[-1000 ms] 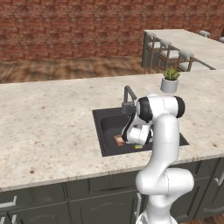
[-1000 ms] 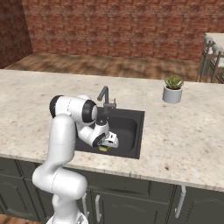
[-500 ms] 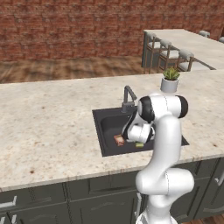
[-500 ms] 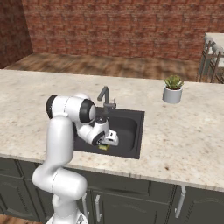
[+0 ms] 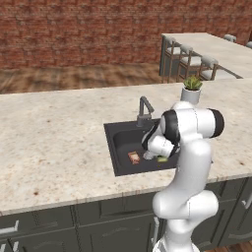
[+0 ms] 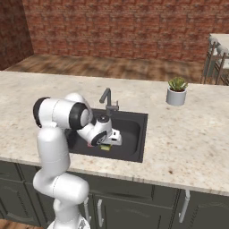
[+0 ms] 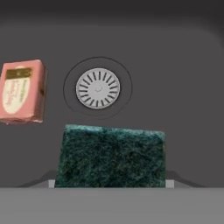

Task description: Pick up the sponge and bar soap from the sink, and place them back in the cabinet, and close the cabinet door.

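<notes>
The sponge (image 7: 111,157) is held just above the sink (image 7: 175,65) floor, dark green face up, filling the space between my fingertips. My gripper (image 7: 110,183) is shut on the sponge, one fingertip against each short side. From the base views, the hand reaches down into the sink (image 5: 120,138), and the sponge's yellow edge (image 5: 162,159) peeks out under the gripper (image 5: 156,156). It shows likewise under the gripper (image 6: 109,144) as a yellow-green bit of sponge (image 6: 105,147). The bar soap (image 7: 22,92) lies flat to the left, also seen as an orange bar soap (image 5: 134,157). The cabinet and its door are in view.
A round drain (image 7: 98,88) sits in the basin floor beyond the sponge. The grey faucet (image 5: 144,110) stands at the sink's back edge. A potted plant (image 5: 192,88) is on the speckled counter to the right. Dark low cabinets run below the counter.
The fingers have drawn in against the sponge's sides. The arm's upper joints have shifted slightly while the hand stays low in the sink.
</notes>
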